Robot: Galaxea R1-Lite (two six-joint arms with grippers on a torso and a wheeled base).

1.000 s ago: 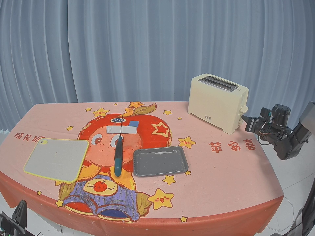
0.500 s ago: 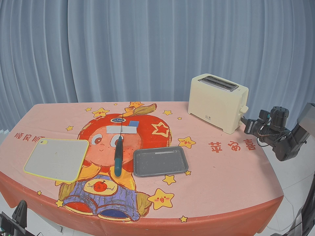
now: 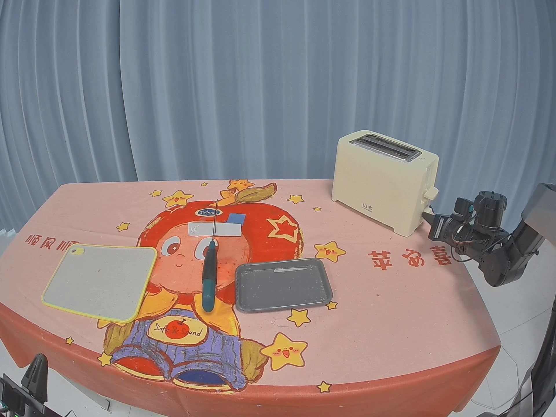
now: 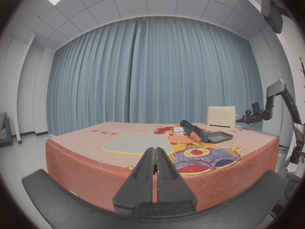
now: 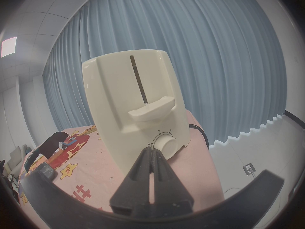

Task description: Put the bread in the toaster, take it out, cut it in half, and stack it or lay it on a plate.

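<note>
Our right tool [image 5: 152, 151], clenched on nothing, sits just before the toaster [image 5: 120, 89], with its tips under the lever [image 5: 152, 109] and close by the dial [image 5: 166, 144]. We cannot see any bread. Pressing from here, we might slip onto the dial or shove the toaster across the surface [image 5: 197, 166].

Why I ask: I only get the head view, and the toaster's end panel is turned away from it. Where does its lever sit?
Observer: In the right wrist view, the lever on the toaster sits at the low end of its slot, with bare slot showing above it.
Operator: And is the right gripper open as it faces that end?
Observer: No. The right gripper is shut and holds nothing. It points at the dial just under the lever. I cannot tell whether it touches the dial.
</note>
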